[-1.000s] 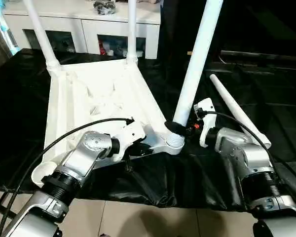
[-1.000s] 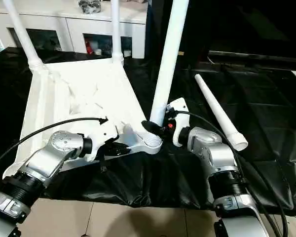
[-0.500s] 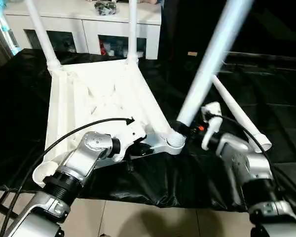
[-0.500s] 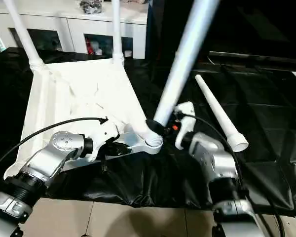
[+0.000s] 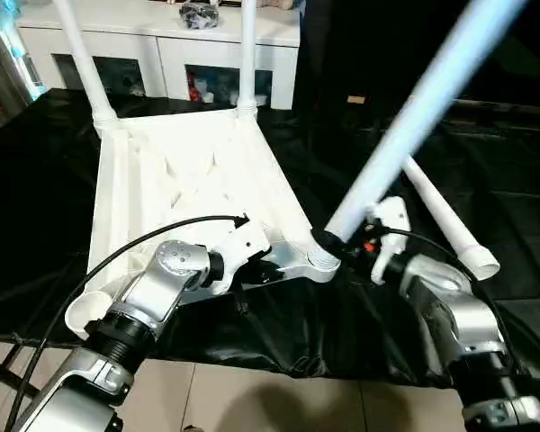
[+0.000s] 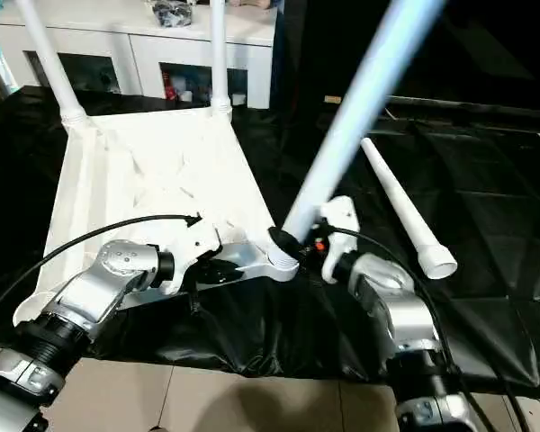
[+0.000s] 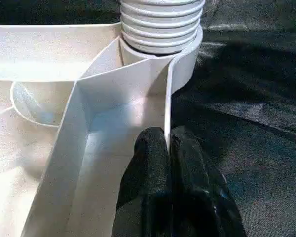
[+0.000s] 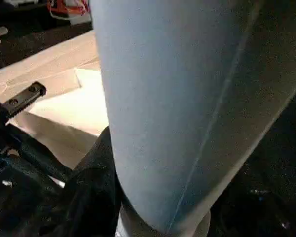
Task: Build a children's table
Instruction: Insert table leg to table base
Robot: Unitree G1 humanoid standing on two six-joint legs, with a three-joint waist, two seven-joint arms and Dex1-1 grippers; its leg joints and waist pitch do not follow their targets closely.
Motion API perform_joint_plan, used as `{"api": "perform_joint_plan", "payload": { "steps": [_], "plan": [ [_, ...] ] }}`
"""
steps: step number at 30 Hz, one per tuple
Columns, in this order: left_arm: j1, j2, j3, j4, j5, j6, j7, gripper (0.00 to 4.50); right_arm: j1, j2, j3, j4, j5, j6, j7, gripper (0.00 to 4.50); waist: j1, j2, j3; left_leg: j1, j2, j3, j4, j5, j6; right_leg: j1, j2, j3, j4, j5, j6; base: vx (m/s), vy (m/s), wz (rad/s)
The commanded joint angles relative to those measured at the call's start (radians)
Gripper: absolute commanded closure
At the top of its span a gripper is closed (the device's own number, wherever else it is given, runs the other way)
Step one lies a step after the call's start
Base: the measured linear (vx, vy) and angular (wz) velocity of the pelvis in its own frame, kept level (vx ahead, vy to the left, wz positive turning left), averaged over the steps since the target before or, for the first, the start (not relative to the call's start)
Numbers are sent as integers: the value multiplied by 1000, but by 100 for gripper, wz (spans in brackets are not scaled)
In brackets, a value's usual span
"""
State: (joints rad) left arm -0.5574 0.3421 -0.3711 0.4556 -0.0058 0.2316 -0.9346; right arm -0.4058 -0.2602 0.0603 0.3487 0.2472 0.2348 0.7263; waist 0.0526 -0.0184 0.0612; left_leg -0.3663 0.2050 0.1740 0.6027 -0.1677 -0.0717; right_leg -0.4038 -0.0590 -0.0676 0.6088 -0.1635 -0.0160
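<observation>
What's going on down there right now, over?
Left gripper pinching tabletop rim. Right gripper holding third leg, tilted at its corner socket. Fourth leg lying loose alongside.

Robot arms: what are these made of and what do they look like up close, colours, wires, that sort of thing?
Both forearms are silver metal with rounded joint housings and black ribbed collars near the elbows. Each wrist ends in a white plastic housing. The left gripper has two black, glossy, rounded fingers; the right gripper has black fingers too, with a small red-orange spot beside them. A black cable arcs along each arm.
</observation>
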Motion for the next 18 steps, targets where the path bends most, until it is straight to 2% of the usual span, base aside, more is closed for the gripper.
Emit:
{"api": "perform_joint_plan", "payload": {
  "steps": [1,2,4,5,6,9,12,13,18],
  "plan": [
    [-22,20,30,7,16,-12,28,450,-7,-16,52,54,-38,49,34,261,-5,-4,-61,15,15,-11,-73,-336,4,29,-73,36,-113,-575,-79,0,0,0],
    [-22,21,28,7,18,-16,26,450,-16,-17,58,64,-40,55,41,261,-8,-12,-60,14,14,-11,-71,-342,5,29,-73,34,-116,-588,-74,0,0,0],
    [-21,23,27,6,19,-17,23,450,-29,-21,70,81,-47,59,57,261,-9,-7,-59,17,15,-12,-71,-352,3,25,-75,34,-118,-604,-70,0,0,0],
    [-19,25,25,4,19,-18,18,450,-41,-25,81,99,-55,61,73,261,-12,-7,-60,16,15,-14,-72,-355,2,28,-74,32,-118,-601,-70,0,0,0],
    [-18,28,22,2,21,-20,11,450,-51,-28,88,114,-61,60,85,261,-14,-19,-61,13,15,-14,-71,-353,4,29,-75,31,-117,-599,-71,0,0,0],
    [-12,43,9,-22,21,-20,-23,450,-84,-41,109,171,-77,43,143,261,-16,-17,-61,13,17,-14,-71,-347,9,28,-77,33,-114,-593,-79,0,0,0],
    [-7,55,2,-52,16,-12,-51,450,-107,-53,124,211,-81,29,194,261,-16,-21,-63,11,23,-14,-76,-338,8,31,-76,37,-106,-528,-101,0,0,0],
    [-4,65,-2,-66,14,-11,-67,450,-117,-58,128,231,-78,26,224,261,-15,-18,-65,12,25,-15,-77,-336,6,32,-77,39,-101,-499,-116,0,0,0],
    [4,100,-11,-114,8,-18,-119,450,-138,-74,159,266,-80,2,320,261,-13,-20,-69,11,27,-11,-78,-315,7,38,-76,43,-88,-385,-167,0,0,0]
  ]
}}
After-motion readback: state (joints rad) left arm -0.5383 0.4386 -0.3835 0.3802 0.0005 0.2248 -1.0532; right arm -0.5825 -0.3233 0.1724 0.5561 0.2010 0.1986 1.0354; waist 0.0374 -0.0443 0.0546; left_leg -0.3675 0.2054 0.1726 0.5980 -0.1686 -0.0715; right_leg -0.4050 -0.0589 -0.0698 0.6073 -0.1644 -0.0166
